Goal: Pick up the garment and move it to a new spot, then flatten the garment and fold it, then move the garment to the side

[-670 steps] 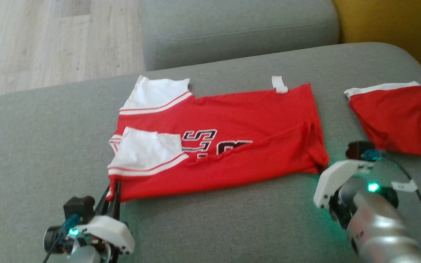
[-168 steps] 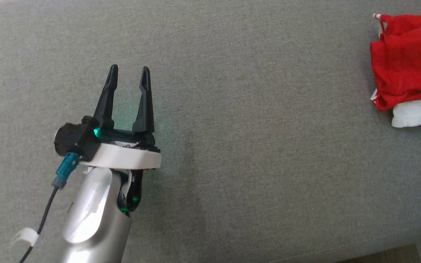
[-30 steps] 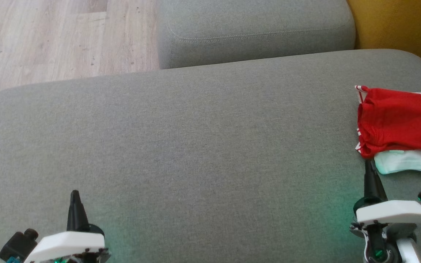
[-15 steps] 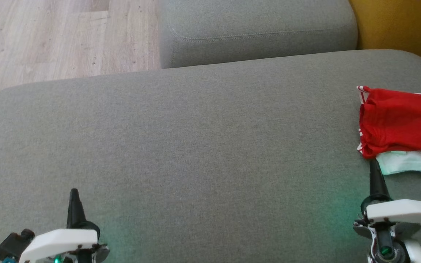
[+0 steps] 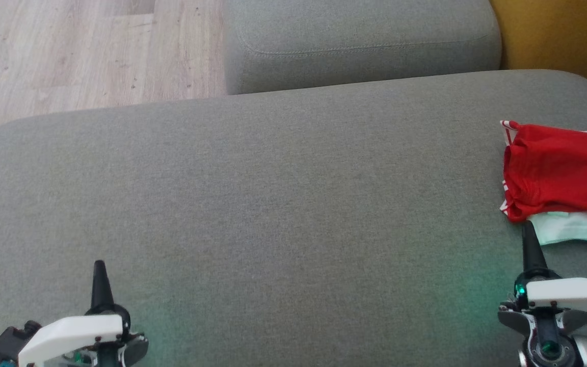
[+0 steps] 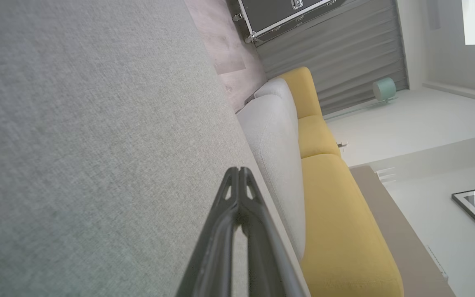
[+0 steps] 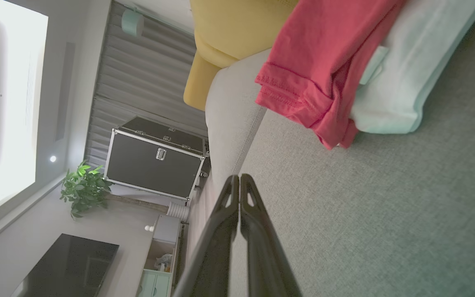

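A wide grey fabric seat cushion (image 5: pixel 283 193) spreads across the middle. At its far right edge lies the folded red cloth garment (image 5: pixel 561 171), on top of a white cloth layer (image 5: pixel 574 227) that sticks out on the near side. Behind the cushion sits a smaller grey fabric cushion (image 5: pixel 359 46), with pale wooden plank floor (image 5: pixel 69 51) to its left and a yellow upholstered sofa (image 5: pixel 553 30) to its right. The left gripper (image 5: pixel 99 265) hangs over the near left of the seat, the right gripper (image 5: pixel 527 227) over the near right, just before the garment
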Available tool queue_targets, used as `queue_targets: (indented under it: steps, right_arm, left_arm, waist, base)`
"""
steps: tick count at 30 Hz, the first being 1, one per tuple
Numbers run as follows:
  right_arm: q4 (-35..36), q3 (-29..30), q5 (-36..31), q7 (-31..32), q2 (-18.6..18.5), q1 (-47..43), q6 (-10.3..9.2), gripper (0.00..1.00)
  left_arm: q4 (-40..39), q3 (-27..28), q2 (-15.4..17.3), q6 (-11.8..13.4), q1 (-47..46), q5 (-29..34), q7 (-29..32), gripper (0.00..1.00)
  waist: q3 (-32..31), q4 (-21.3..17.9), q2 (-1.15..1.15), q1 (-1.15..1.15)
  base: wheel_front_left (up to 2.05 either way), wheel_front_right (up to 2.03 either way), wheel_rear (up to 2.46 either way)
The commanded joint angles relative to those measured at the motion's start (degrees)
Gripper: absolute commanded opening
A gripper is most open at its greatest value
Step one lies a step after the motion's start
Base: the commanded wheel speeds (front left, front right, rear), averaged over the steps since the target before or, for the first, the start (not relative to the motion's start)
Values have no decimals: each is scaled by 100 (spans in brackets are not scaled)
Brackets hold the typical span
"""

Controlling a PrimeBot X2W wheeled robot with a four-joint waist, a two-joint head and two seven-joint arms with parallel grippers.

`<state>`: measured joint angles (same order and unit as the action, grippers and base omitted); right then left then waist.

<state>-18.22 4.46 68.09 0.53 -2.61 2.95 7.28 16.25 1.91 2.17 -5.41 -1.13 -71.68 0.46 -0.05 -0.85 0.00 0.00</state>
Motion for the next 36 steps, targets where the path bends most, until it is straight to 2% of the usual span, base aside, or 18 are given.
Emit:
queue_targets:
  steps: [1, 36]
  right_arm:
    - [230, -50, 178, 44, -22, 305, 16, 0]
    - [420, 207, 2407, 596, -27, 323, 21, 0]
  left_arm:
    - [-199, 177, 53, -54, -314, -138, 35, 0]
    - [-219, 460, 71, -208, -507, -2049, 602, 0]
  waist:
    - [1, 3, 0, 0]
    - [23, 85, 0, 0]
  base:
    - [0, 0, 0]
    - [0, 0, 0]
